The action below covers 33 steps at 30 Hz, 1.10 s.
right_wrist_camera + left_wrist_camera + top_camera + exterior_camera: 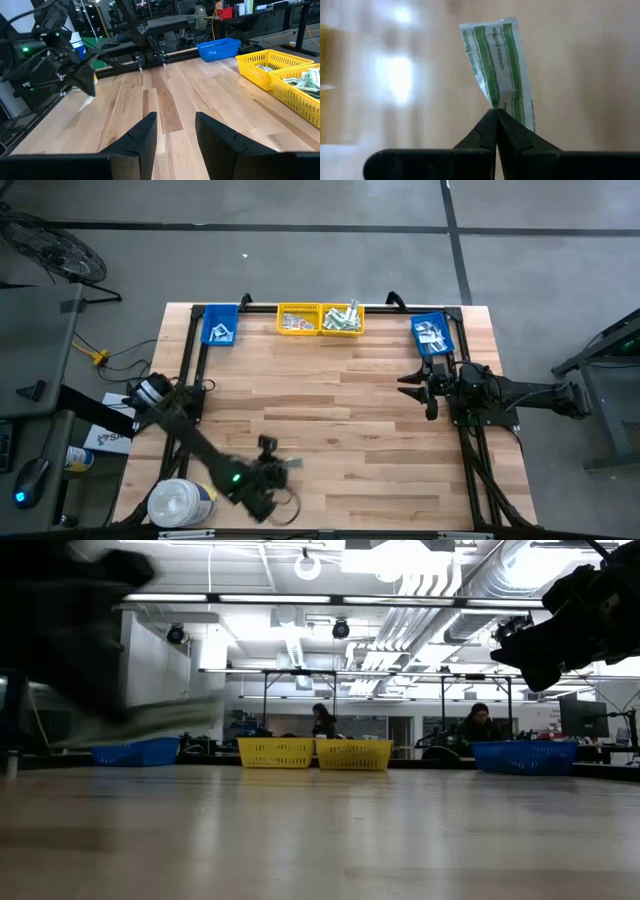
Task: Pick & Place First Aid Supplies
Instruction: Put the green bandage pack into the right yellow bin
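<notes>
Paper-thin and floppy, the green-striped bandage strip [504,70] hangs clamped by one end in the left gripper [496,112] over the table's near left, while the right gripper [176,131] waits far right, fingers apart.

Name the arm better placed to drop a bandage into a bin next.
Left. The left gripper is shut on a bandage strip, so it only needs carrying over. The right gripper is open, empty, beside the blue bin.
</notes>
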{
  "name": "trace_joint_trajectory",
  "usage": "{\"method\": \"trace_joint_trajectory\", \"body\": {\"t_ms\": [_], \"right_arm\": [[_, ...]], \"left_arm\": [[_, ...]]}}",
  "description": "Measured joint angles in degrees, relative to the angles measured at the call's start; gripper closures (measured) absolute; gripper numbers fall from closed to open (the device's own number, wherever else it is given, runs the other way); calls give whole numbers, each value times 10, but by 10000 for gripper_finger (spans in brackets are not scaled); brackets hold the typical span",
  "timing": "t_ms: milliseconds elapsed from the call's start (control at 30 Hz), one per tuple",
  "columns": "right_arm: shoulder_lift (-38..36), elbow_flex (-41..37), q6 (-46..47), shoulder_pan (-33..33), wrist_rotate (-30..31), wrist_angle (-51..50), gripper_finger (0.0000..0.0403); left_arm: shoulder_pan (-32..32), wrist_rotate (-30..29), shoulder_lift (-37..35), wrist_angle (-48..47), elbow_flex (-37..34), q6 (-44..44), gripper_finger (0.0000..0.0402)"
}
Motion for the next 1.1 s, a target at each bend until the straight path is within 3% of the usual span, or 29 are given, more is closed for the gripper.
{"method": "trace_joint_trajectory", "body": {"t_ms": [233, 433, 733, 1000, 1100], "right_arm": [[0, 0, 0, 0, 0, 1, 274], [0, 0, 0, 0, 0, 1, 274], [0, 0, 0, 0, 0, 1, 274], [0, 0, 0, 0, 0, 1, 274], [0, 0, 0, 0, 0, 1, 274]], "left_arm": [[131, -13, -1, 4, 15, 85, 401], [264, 35, -2, 54, 16, 202, 401], [446, 105, -2, 214, 17, 351, 402], [556, 173, -3, 419, 17, 421, 401], [591, 207, -2, 428, 46, 434, 401]]}}
